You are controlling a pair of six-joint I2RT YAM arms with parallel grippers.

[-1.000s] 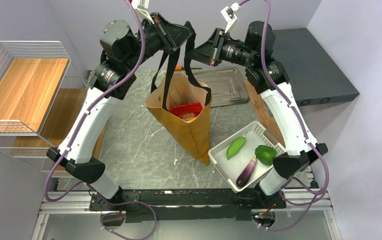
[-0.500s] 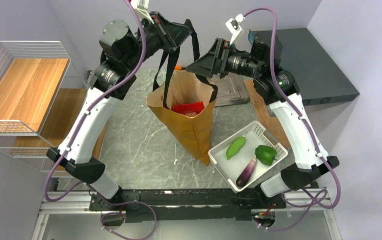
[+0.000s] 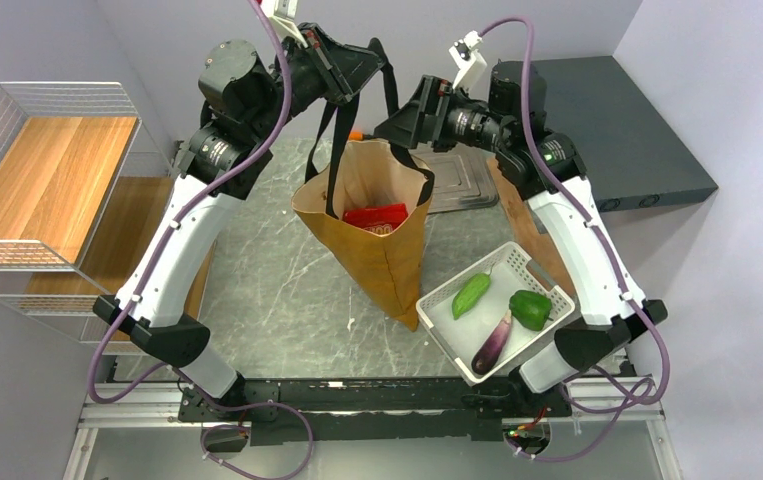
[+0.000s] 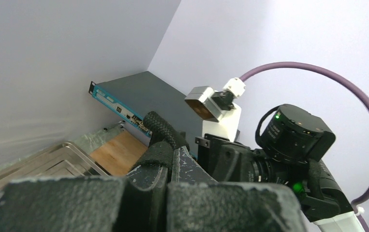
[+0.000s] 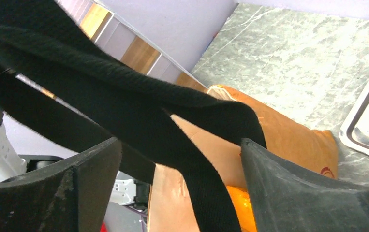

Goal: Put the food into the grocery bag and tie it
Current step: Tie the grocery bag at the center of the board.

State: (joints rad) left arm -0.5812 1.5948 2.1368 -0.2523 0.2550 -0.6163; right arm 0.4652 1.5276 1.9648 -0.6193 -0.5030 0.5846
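Observation:
The mustard grocery bag (image 3: 385, 250) hangs above the table by its black straps (image 3: 334, 160). My left gripper (image 3: 357, 68) is shut on the gathered straps (image 4: 165, 142) up high, where its jaws (image 4: 172, 166) pinch the webbing. A red snack packet (image 3: 375, 216) lies inside the bag, and something orange (image 5: 238, 208) shows in its mouth. My right gripper (image 3: 398, 127) stands open at the bag's right rim. In the right wrist view a strap (image 5: 124, 101) runs slack between its spread fingers (image 5: 90, 183), with the gripper (image 5: 180, 141) holding nothing.
A white basket (image 3: 537, 268) at the front right holds two green vegetables (image 3: 471, 295) and a purple eggplant (image 3: 493, 343). Behind the bag lie a metal tray (image 3: 457, 175) and a small orange item (image 3: 356, 135). A wire rack (image 3: 42, 170) stands left, a dark box (image 3: 627, 130) back right.
My right gripper has opened and let go of the strap, then shifted slightly down. The bag sags a little from the left gripper alone, which has not moved.

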